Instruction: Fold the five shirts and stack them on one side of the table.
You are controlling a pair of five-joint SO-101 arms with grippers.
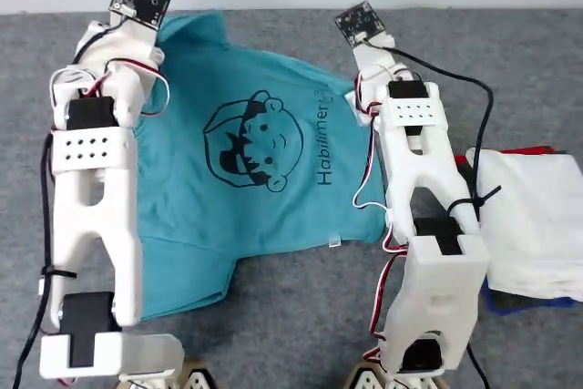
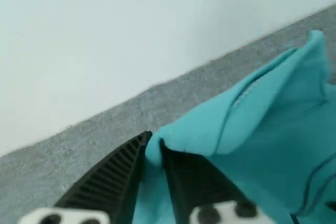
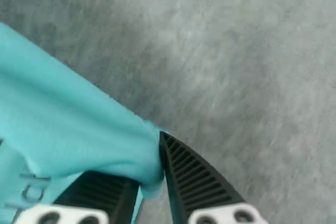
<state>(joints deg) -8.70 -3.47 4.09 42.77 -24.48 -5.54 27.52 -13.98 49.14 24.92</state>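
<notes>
At the far edge of the tabletop, left end effector was clamped on a pinch of the teal shirt, with cloth bunched between the ribbed jaws. Right end effector was likewise closed on a fold at the shirt's opposite far corner, with bare grey surface just beyond it.

Handling call: light, limp knit with zero stiffness. It'd sag between the two grips and drape wherever it's dropped. The grey surface looked felt-like, so dragging would likely wrinkle it; lifting clear is better. Corners or edge seams were the right places to hold. The right-side pinch looked thin, so there was some risk of slipping out.

Shirt looked plain teal with a dark line-drawn cartoon face mid-chest and a row of lettering beside it. It lay print-up and mostly flat between the two arms, one part poking out toward the left arm's base. A small white tag sat at the near edge.

Folded pile sat just beside the right arm, white on top with red and blue edges showing underneath.
</notes>
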